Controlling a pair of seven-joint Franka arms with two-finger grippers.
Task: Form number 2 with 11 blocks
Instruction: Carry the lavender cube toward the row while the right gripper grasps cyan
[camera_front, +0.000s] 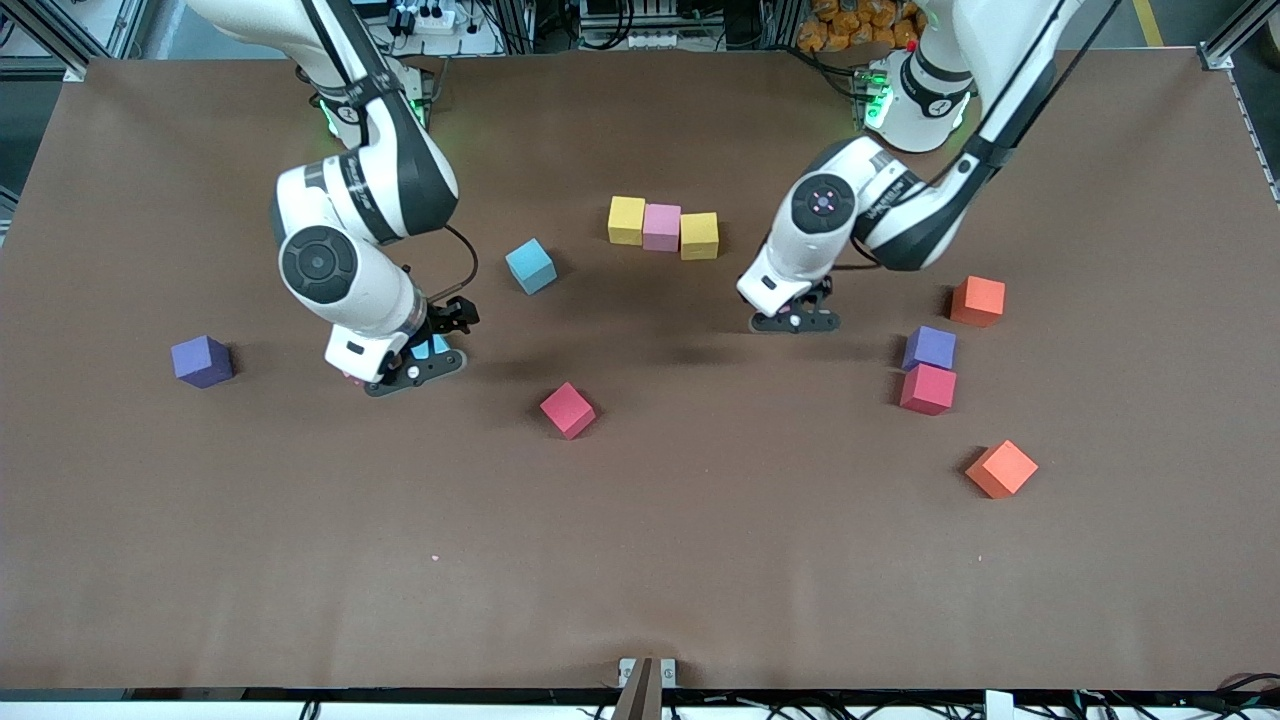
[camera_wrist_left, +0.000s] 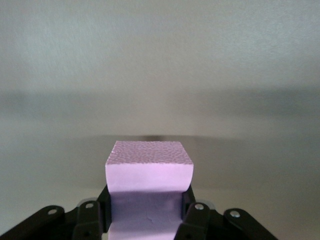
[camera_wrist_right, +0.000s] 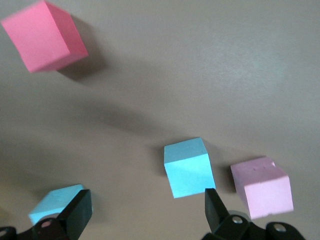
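Observation:
My left gripper (camera_front: 795, 318) (camera_wrist_left: 148, 200) is shut on a pink block (camera_wrist_left: 148, 172), low over the table beside the row of yellow (camera_front: 627, 220), pink (camera_front: 661, 227) and yellow (camera_front: 699, 236) blocks. The hand hides the held block in the front view. My right gripper (camera_front: 415, 362) (camera_wrist_right: 147, 205) hangs open over bare table with nothing between its fingers. A light blue block (camera_wrist_right: 187, 167) lies by one finger, another light blue block (camera_wrist_right: 55, 202) by the other, and a pink block (camera_wrist_right: 261, 187) sits alongside. A red block (camera_front: 567, 410) lies nearer the front camera.
A light blue block (camera_front: 530, 265) lies between the right arm and the row. A purple block (camera_front: 202, 361) sits toward the right arm's end. Toward the left arm's end lie orange (camera_front: 977, 301), purple (camera_front: 929, 348), red (camera_front: 927, 389) and orange (camera_front: 1001, 468) blocks.

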